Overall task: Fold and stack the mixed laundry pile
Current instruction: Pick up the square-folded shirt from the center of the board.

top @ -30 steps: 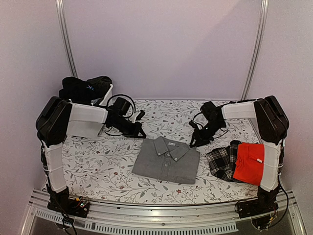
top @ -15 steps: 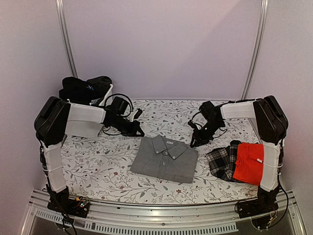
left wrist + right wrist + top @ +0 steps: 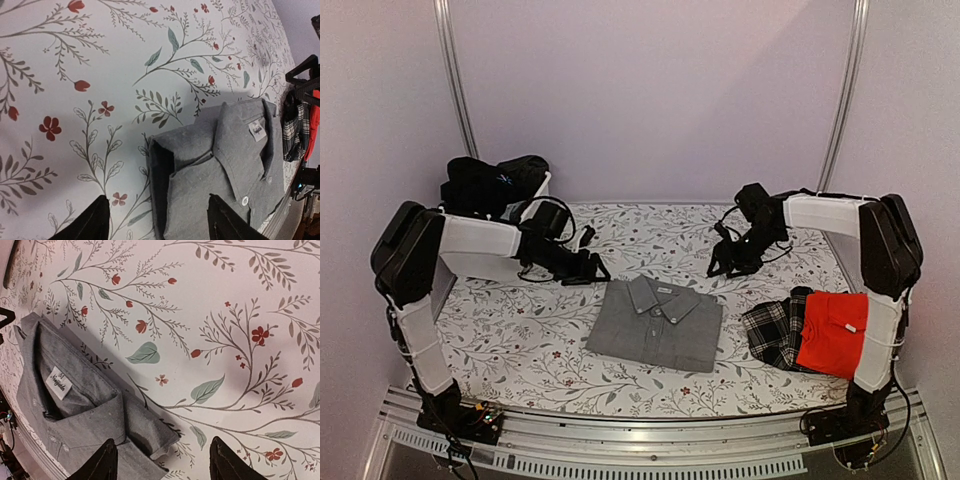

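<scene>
Left claw (image 3: 592, 270) and right claw (image 3: 718, 266) are held open and empty at 11 and 1 o'clock of the folded grey shirt (image 3: 655, 325) on the tabletop (image 3: 520, 330), whose folds could be undone if only one layer is pinched for stacking.

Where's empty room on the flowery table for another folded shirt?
The front left, beside the grey shirt, is bare. So is the back middle, between the left gripper and right gripper. Front right is crowded: plaid cloth, red shirt.
</scene>
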You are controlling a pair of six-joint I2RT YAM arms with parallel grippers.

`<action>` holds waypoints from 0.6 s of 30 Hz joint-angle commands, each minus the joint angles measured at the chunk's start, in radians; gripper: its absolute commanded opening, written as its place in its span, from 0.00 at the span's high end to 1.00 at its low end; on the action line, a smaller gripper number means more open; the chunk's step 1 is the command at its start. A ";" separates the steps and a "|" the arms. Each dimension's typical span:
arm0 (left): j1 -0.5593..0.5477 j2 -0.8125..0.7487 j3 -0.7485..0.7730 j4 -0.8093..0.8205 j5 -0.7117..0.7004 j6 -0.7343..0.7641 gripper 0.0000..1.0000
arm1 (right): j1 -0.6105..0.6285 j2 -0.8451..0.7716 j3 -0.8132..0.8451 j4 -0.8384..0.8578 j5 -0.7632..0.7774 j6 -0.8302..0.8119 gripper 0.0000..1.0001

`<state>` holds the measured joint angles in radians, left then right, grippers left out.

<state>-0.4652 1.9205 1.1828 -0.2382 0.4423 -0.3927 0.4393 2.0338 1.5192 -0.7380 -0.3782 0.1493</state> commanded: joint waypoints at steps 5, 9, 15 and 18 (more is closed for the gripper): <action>0.001 -0.111 -0.108 0.000 0.011 -0.075 0.33 | 0.027 -0.306 -0.292 0.100 -0.179 0.247 0.42; -0.045 -0.093 -0.117 -0.018 0.001 -0.085 0.32 | 0.120 -0.343 -0.412 0.162 -0.172 0.316 0.45; -0.104 -0.046 -0.136 -0.024 -0.026 -0.109 0.37 | 0.218 -0.317 -0.506 0.229 -0.117 0.431 0.50; -0.131 -0.029 -0.139 -0.043 -0.054 -0.120 0.43 | 0.233 -0.269 -0.516 0.250 -0.087 0.466 0.50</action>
<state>-0.5640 1.8572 1.0588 -0.2527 0.4263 -0.4931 0.6613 1.7157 1.0180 -0.5610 -0.5102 0.5278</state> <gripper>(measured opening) 0.608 0.500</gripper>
